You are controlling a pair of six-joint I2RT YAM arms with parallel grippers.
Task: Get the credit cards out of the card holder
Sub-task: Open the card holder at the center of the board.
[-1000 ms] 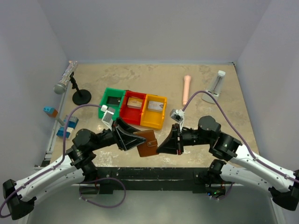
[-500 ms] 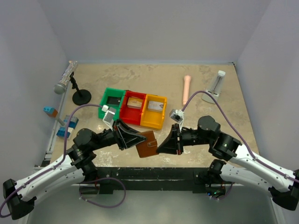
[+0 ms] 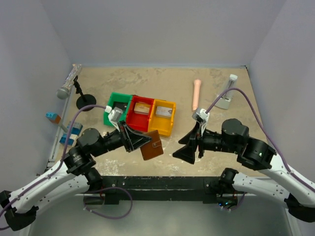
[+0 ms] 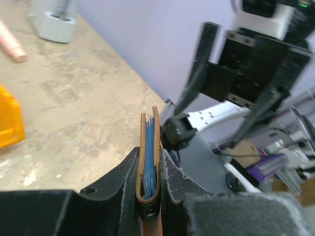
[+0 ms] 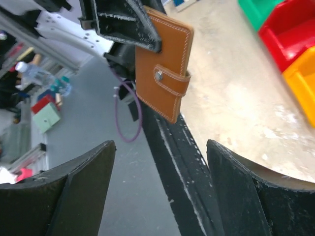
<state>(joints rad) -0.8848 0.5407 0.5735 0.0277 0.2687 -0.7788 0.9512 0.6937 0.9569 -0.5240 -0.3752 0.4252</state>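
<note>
table (image 3: pixel 221 132): tan mottled top, both arms reaching in from 6 o'clock.
left gripper (image 3: pixel 140 141): clamped on one edge of the holder, which stands edge-up between its fingers.
right gripper (image 3: pixel 184 147): jaws spread wide, nothing between them; at 3 o'clock of the holder, apart from it and facing it.
bins (image 3: pixel 140 114): green, red and yellow in a touching row at mid-table, at 12 o'clock of the holder.
holder (image 3: pixel 152 145): brown, folded shut, strap snapped across its face; held off the table by its left edge, at 6 o'clock of the red bin.
cards (image 4: pixel 150 157): blue edges showing between the holder's two leaves.
microphone (image 3: pixel 68 82): at 10 o'clock on the table.
pink stick (image 3: pixel 197 94): at 1 o'clock of the yellow bin.
</note>
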